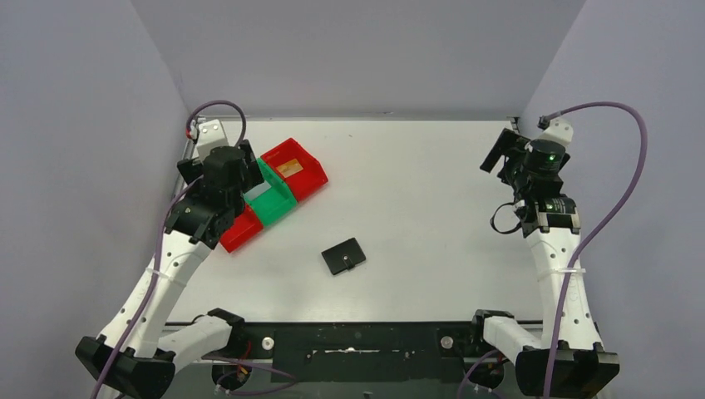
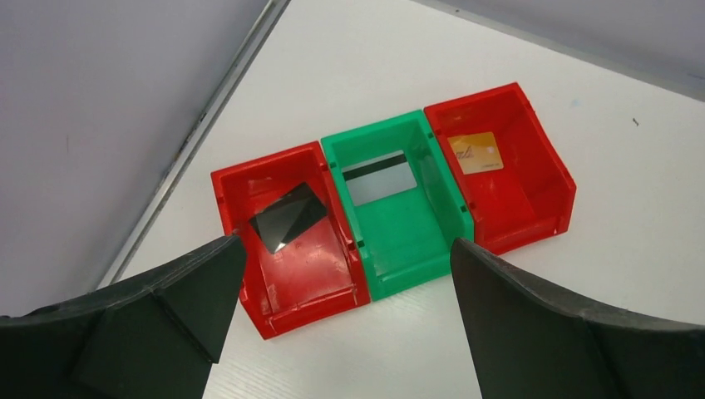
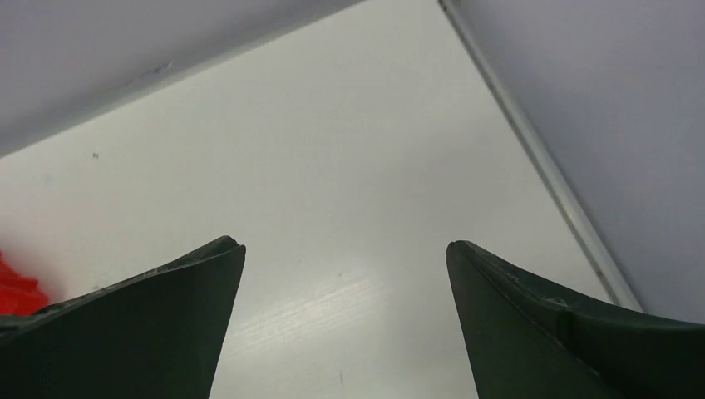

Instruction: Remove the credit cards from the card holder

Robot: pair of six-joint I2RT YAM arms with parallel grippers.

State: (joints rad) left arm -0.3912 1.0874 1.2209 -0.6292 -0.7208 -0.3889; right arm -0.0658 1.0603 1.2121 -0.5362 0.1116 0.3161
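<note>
Card holder [image 1: 343,256] lies shut mid-table, cards sit in the bins

Holder's a small flat matte-black rectangle w/ a little tab on one edge, alone on the smooth white table [image 1: 432,208]. Back-left are 3 glossy plastic bins in a row: black card [image 2: 288,218] tilted in near red bin [image 2: 308,278], silver-grey card [image 2: 380,178] w/ dark stripe in green bin [image 2: 407,241], orange-gold card [image 2: 476,153] in far red bin [image 2: 520,195]. Left gripper [image 2: 347,245] hangs over them, jaws wide, empty. Right gripper [image 3: 345,245] sits far right, also wide, empty.

Card holder [image 1: 343,256] at table [image 1: 432,191] centre, three bins [image 2: 403,241] abreast behind-left, a credit card [image 2: 380,177] in each
</note>
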